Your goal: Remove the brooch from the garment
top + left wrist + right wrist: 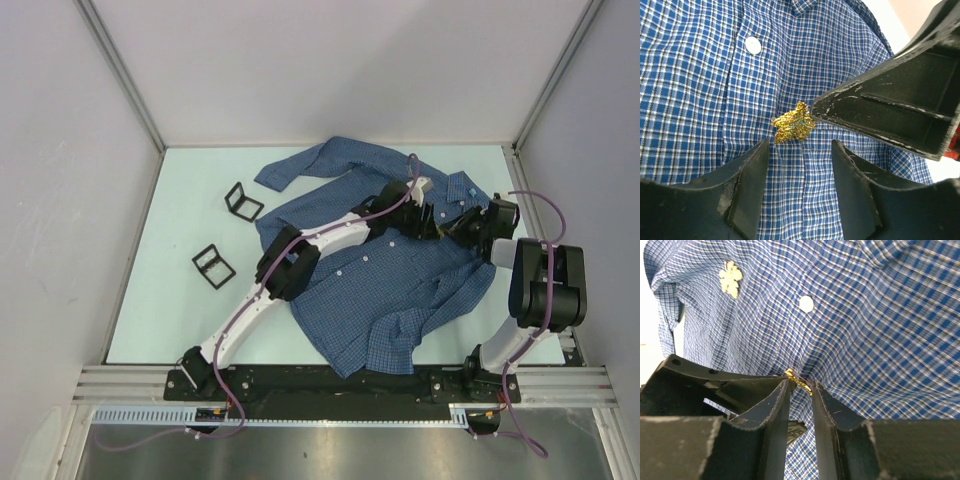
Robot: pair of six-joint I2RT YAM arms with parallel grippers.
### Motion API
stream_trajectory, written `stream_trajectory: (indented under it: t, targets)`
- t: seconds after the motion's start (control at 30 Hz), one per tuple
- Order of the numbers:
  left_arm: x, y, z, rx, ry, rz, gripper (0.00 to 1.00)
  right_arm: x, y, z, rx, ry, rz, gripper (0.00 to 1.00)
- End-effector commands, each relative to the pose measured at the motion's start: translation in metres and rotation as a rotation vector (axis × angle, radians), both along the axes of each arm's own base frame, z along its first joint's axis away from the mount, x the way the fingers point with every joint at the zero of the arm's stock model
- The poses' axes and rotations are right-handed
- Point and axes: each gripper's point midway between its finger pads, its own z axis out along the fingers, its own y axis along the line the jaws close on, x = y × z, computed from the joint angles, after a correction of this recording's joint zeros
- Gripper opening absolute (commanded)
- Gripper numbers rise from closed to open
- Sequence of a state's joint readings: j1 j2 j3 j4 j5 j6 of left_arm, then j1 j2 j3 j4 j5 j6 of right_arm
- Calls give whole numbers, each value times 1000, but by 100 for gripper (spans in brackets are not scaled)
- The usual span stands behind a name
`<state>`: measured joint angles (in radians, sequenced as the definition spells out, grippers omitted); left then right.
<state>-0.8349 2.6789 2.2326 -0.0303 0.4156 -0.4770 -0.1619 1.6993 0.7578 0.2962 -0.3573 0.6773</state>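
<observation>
Brooch (pixel 792 123) (gold) pinched by right tool (pixel 800 386) on garment (pixel 700 90), left tool (pixel 799 150) hovering open

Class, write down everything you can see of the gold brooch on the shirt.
The brooch is small, gold and glittery, metal by its look, with a ragged leaf-like outline. It sits on the blue checked garment, near a white button. The right pincer nips its edge between narrowed fingers; the left pincer stands open just short of it, not touching.

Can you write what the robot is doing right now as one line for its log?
right gripper: pinching brooch | left gripper: open, just short of brooch, holding nothing | brooch: not yet off garment
</observation>
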Motion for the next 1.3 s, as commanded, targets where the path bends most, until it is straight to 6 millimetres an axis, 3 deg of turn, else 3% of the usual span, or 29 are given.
stream_trajectory:
  t: [0.0, 0.17, 0.6, 1.1, 1.27]
  targets:
    - [-9, -3, 65, -73, -87, -50, 59, -4, 2, 11, 7, -25, 5, 29]
    - [-17, 1, 79, -103, -113, -74, 62, -7, 3, 14, 10, -32, 8, 28]
    - [-14, 3, 85, -110, -115, -56, 65, -16, 15, 13, -12, -21, 69, 29]
    - [-10, 20, 85, -157, -51, 10, 55, -14, 29, 6, -11, -17, 105, 31]
    - [-8, 22, 92, -183, -52, 22, 59, -12, 33, 4, -4, -17, 115, 32]
